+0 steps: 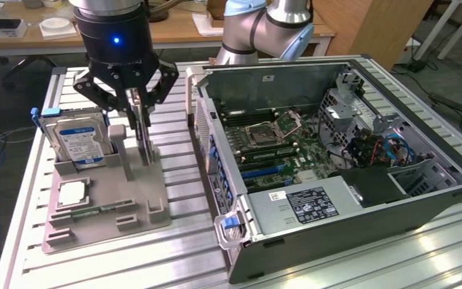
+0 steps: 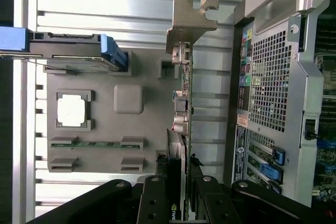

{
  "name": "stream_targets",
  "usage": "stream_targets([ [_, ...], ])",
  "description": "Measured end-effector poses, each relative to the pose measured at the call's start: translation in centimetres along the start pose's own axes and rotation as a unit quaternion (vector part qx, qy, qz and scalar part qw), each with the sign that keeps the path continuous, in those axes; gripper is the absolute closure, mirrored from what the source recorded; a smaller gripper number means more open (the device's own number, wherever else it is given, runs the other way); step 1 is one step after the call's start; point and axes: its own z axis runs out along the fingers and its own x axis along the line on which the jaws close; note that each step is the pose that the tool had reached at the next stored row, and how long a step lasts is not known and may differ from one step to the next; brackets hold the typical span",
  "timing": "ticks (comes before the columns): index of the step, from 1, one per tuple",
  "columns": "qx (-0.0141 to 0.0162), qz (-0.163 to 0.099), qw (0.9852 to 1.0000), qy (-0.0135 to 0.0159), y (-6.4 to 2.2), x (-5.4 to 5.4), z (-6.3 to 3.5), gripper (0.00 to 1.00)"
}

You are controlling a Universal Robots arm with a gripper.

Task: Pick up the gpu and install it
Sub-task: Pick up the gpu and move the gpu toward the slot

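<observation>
the gripper (image 1: pixel 137 123) is seen partly closed, its black fingers clamped on both faces of the gpu (image 1: pixel 147 155). the thin dark card is stood on edge in the grey moulded holder (image 1: pixel 135 211), at the holder's edge nearest the open computer case (image 1: pixel 360 223). only a narrow strip of ribbed aluminium table (image 1: pixel 187 205) is found between holder and case. the gpu's silvery bracket (image 2: pixel 191 19) is bent and notched.

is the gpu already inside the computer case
No, the gpu stands on edge in the grey holder, outside the computer case, with the gripper closed on it.
</observation>
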Motion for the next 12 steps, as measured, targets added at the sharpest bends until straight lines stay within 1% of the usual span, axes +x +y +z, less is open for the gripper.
stream_targets([
  [12,-0.0001,0.000,1.0000,0.0000,0.01,-0.04,-0.91,0.74],
])
